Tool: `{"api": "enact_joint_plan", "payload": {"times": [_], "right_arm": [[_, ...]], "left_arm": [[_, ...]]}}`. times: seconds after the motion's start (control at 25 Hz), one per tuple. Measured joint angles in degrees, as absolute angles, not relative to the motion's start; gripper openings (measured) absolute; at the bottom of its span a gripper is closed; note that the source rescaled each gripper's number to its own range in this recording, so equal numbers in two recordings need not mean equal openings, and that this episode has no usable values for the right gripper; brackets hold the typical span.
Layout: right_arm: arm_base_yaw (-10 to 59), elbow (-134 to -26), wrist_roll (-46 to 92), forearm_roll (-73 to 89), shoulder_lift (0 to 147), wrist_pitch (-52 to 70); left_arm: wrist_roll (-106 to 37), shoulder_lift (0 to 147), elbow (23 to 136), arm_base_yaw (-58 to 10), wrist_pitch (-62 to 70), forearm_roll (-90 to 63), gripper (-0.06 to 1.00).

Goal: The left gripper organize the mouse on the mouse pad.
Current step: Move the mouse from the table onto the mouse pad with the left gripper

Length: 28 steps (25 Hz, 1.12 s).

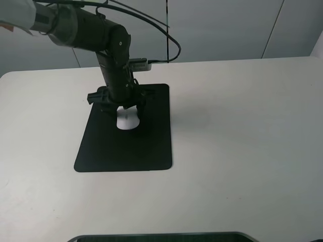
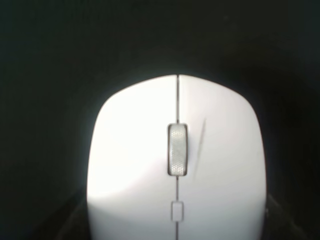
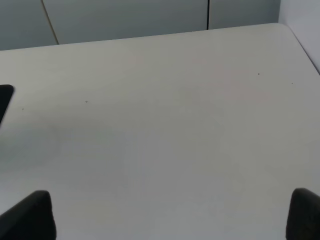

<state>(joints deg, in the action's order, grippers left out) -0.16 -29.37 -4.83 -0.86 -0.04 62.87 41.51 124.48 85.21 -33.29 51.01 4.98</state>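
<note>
The white mouse lies on the upper middle of the black mouse pad. My left gripper hangs straight over the mouse's far end, its dark fingers splayed to either side, wider than the mouse, and it looks open. In the left wrist view the mouse fills the picture, scroll wheel in the centre, with the dark mouse pad around it; the fingers hardly show there. My right gripper is open over bare table, with nothing between its fingers.
The pad lies on a white table against a grey wall. A black cable loops from the left arm above the pad's far edge. One corner of the pad shows in the right wrist view.
</note>
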Motion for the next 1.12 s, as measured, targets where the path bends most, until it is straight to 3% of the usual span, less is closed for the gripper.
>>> {"api": "enact_joint_plan", "payload": {"times": [0.96,1.0,1.04,1.08,1.12], "right_arm": [[-0.16,-29.37,-4.83,-0.86,-0.04,62.87],[-0.16,-29.37,-4.83,-0.86,-0.04,62.87],[-0.16,-29.37,-4.83,-0.86,-0.04,62.87],[-0.16,-29.37,-4.83,-0.86,-0.04,62.87],[-0.16,-29.37,-4.83,-0.86,-0.04,62.87]], "left_arm": [[43.21,126.86,85.21,-33.29,49.77,4.54,0.03],[43.21,126.86,85.21,-33.42,49.77,4.54,0.22],[43.21,126.86,85.21,-33.55,49.77,4.54,0.62],[43.21,126.86,85.21,-33.67,49.77,4.54,0.82],[43.21,126.86,85.21,-33.65,49.77,4.54,0.88]]}}
